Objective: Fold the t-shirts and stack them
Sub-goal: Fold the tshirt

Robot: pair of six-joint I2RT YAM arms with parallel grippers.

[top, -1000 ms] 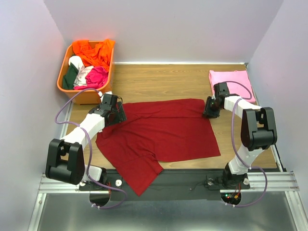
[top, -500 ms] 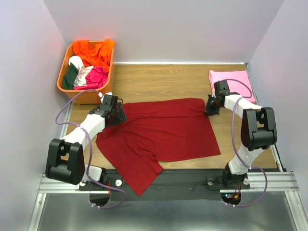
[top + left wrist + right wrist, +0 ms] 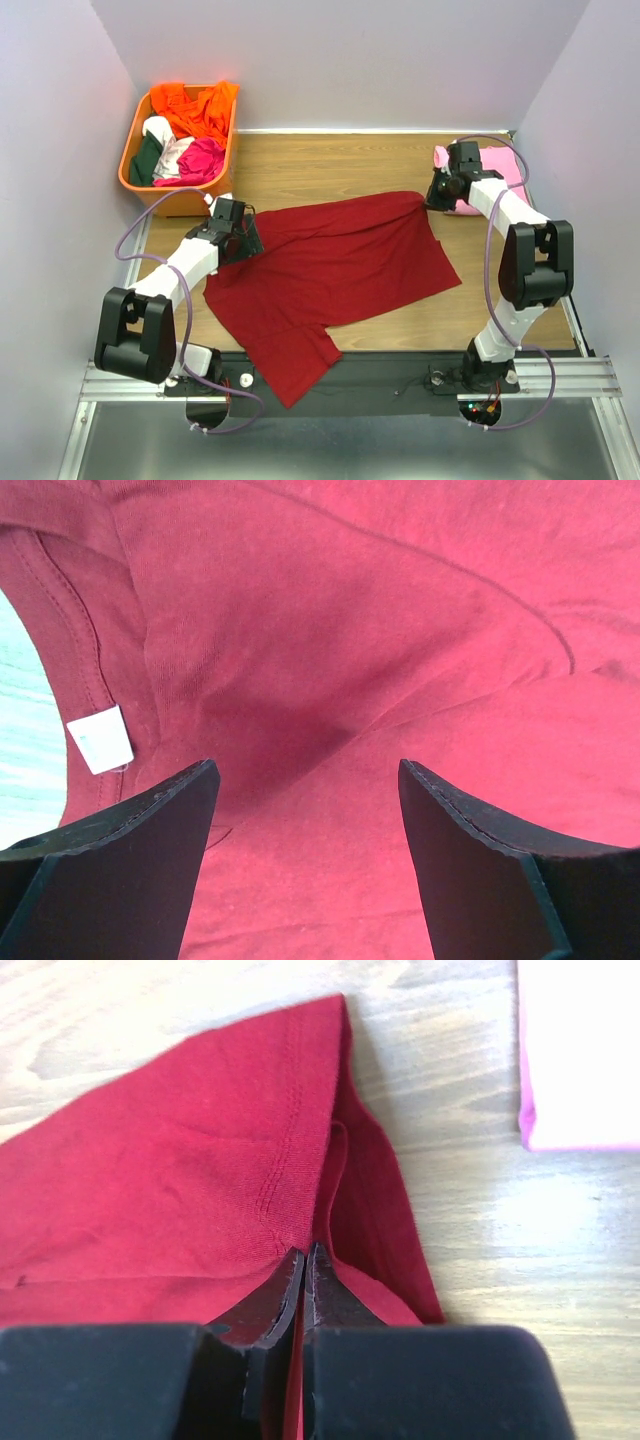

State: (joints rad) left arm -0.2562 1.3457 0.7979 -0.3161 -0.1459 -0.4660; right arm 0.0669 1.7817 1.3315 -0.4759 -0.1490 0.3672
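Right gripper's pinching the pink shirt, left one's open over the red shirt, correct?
No: the right gripper pinches the red shirt, not the pink shirt, as the right wrist view shows. The left gripper is open over it.

An orange plastic basket (image 3: 182, 200) stands at the 10 o'clock corner of the wooden table (image 3: 330, 170), against the left wall. It is heaped with clothes: an orange garment (image 3: 195, 108) spills over its 12 o'clock rim, a white one (image 3: 160, 130) and a dark green one (image 3: 148, 160) lie at its 9 o'clock side, and a magenta one (image 3: 203, 160) at 5 o'clock. Pale lilac walls (image 3: 350, 60) enclose the table. An aluminium rail (image 3: 560, 375) runs along 6 o'clock.
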